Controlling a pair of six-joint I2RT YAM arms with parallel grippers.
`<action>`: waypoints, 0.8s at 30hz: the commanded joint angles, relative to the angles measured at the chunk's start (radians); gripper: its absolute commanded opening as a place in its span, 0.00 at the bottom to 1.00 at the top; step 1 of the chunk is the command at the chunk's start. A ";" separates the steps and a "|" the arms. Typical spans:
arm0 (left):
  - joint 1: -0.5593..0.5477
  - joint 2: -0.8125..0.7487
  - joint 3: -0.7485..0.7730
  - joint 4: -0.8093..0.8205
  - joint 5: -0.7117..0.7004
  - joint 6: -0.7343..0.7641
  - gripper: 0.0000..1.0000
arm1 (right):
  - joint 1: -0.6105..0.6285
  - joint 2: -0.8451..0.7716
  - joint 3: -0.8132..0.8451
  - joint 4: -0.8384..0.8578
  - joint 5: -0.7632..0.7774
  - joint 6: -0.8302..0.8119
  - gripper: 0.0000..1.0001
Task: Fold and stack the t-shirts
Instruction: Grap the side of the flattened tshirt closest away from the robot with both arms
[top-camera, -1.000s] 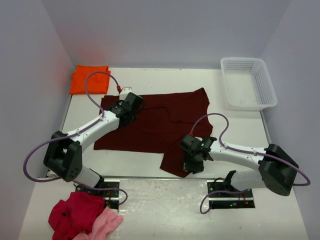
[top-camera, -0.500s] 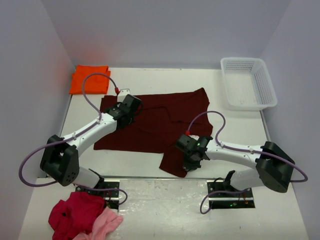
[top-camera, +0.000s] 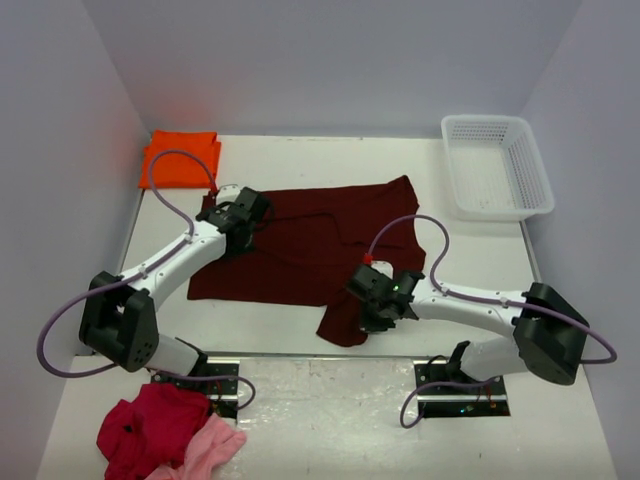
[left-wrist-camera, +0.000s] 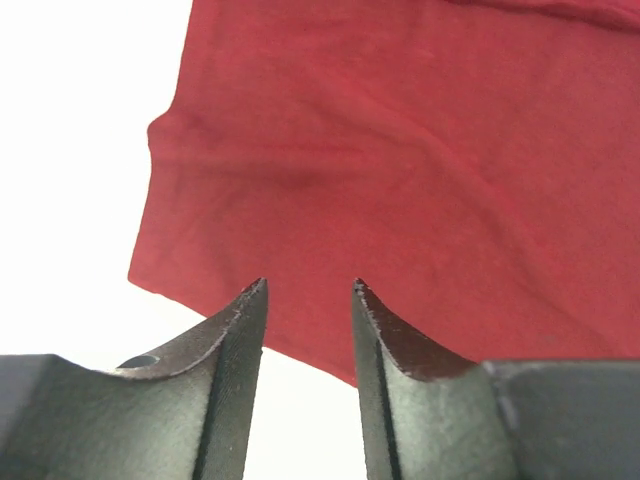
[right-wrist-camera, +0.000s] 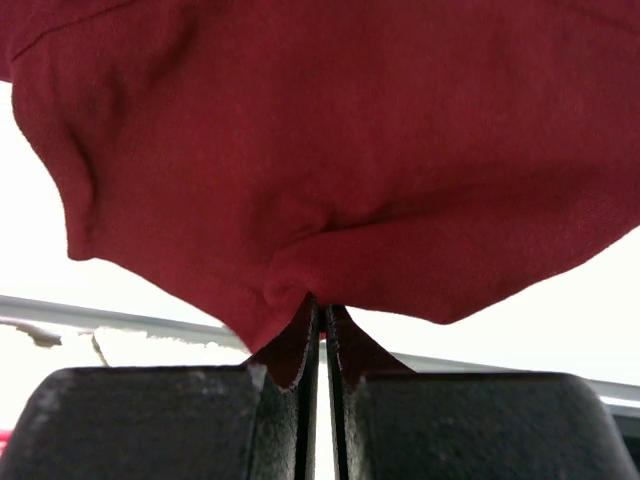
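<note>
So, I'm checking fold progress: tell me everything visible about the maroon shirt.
The maroon shirt is plain dark-red cloth, spread mostly flat and wrinkled on the white table. The right claw is shut on its near edge, bunching cloth there. The left claw hangs open over its near-left corner, gripping nothing.

Left arm (top-camera: 170, 265): extended forward and angled inward. Left gripper (left-wrist-camera: 307, 287): fingers parted by a narrow gap, tips free. Right arm (top-camera: 470, 300): laid low, reaching inward across its base. Right gripper (right-wrist-camera: 320, 302): fingers pressed together, a fold of the maroon t-shirt (right-wrist-camera: 330, 150) pinched at the tips.
</note>
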 joint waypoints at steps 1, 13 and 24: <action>0.026 -0.022 0.047 -0.070 -0.023 -0.046 0.40 | 0.007 0.042 0.038 0.049 0.068 -0.046 0.00; 0.024 -0.065 0.012 -0.079 -0.050 0.022 0.32 | 0.007 0.221 0.332 -0.086 0.112 -0.133 0.02; 0.021 -0.042 -0.007 0.010 0.024 0.088 0.32 | 0.001 0.310 0.401 -0.100 0.154 -0.198 0.43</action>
